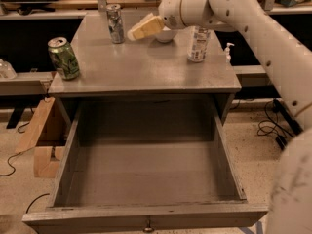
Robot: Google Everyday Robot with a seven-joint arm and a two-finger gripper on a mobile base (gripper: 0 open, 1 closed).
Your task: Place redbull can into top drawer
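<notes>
The redbull can stands upright at the back left of the grey cabinet top. My gripper hangs over the back of the top, just right of the can and a short gap from it, its pale fingers pointing left toward the can. The top drawer is pulled wide open below the cabinet top and holds nothing; its small knob shows on the front edge.
A wider green can stands at the left front of the cabinet top. A white bowl sits behind my gripper and a white bottle stands at the right. Cardboard leans left of the drawer; cables lie on the floor.
</notes>
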